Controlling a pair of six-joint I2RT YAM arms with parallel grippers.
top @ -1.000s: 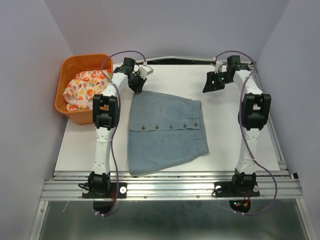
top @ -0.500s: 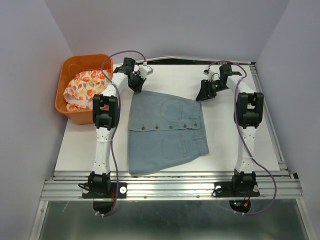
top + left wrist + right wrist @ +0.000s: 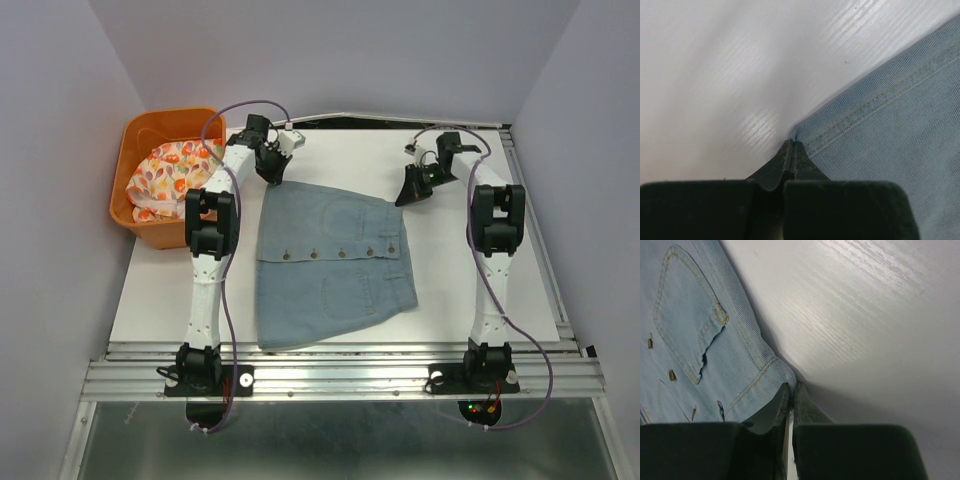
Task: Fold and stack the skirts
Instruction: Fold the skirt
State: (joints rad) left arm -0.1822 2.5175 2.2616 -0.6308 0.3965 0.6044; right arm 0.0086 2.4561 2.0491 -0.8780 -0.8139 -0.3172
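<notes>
- Your left gripper (image 3: 791,149) has its fingers pressed flat together with no gap showing. The far left corner of the denim skirt (image 3: 335,265) runs straight into the tips, so they are pinched on that corner.
- Your right gripper (image 3: 791,390) is closed to a hairline slit. The skirt's far right corner sits right at the tips, and the left finger overlaps the cloth there, so it grips that corner.
- From above, both grippers are low on the surface at the skirt's two far corners, and the far edge of the cloth stretches between them.
- The denim skirt lies flat in the middle of the table (image 3: 500,290), spread from the grippers back toward the near edge and stopping just short of it.
- It is light blue and looks smooth, with double stitching along the edge by your left fingers.
- A row of small metal buttons (image 3: 340,252) runs left to right across its middle.
- A patch pocket (image 3: 687,315) lies on the far half, close to your right fingers.
- The floral skirt (image 3: 165,172), white with orange, red and yellow print, sits crumpled inside the orange basket (image 3: 150,232) at the far left corner of the surface, apart from both grippers.
</notes>
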